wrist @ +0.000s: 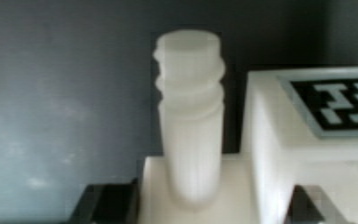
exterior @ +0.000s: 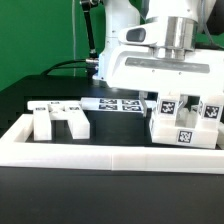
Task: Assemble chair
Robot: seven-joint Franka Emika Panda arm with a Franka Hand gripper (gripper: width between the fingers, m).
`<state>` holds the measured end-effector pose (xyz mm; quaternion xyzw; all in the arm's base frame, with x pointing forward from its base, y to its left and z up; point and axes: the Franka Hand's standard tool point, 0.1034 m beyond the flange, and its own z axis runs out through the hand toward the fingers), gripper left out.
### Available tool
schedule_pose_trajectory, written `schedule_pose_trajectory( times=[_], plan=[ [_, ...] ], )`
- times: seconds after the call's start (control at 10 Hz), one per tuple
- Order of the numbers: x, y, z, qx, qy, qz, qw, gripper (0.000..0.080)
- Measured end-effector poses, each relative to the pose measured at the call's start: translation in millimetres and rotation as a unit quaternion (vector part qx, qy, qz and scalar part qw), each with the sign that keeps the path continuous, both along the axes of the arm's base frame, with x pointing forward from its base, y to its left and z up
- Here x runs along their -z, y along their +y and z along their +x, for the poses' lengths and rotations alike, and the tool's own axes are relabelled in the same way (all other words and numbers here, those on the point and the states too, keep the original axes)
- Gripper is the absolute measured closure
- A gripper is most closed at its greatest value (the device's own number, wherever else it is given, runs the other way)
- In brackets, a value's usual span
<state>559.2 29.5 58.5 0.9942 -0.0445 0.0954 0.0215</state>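
My gripper (wrist: 220,205) is shut on a white chair block that has a round post with a grooved tip that points away from the wrist. The dark fingertips (wrist: 108,205) press against the wider white base of that post on both sides. Right beside the post the block carries a black-and-white tag (wrist: 327,120). In the exterior view the gripper (exterior: 164,98) hangs low over a cluster of tagged white chair blocks (exterior: 186,122) at the right, its fingertips mostly hidden behind the blocks. Another blocky white chair part (exterior: 58,120) lies at the left.
The marker board (exterior: 118,104) lies flat at the back middle. A long white border rail (exterior: 110,152) runs along the front and bends up the left side. The table surface (exterior: 110,128) is black, and a green backdrop stands behind.
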Motion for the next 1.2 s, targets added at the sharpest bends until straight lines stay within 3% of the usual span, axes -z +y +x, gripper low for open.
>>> schedule_pose_trajectory(
  times=[0.1, 0.3, 0.5, 0.7, 1.2],
  plan=[
    [-7.7, -1.7, -1.1, 0.006, 0.016, 0.008, 1.0, 0.0466],
    [-2.5, -2.3, -2.1, 0.005, 0.015, 0.004, 1.0, 0.0466],
    [-0.4, 1.7, -12.3, 0.016, 0.103, 0.025, 0.994, 0.0466],
    [-3.6, 4.5, -16.3, 0.037, 0.168, 0.033, 0.985, 0.0466],
    [-15.9, -1.8, -27.1, 0.05, 0.344, 0.059, 0.936, 0.0466]
  ],
)
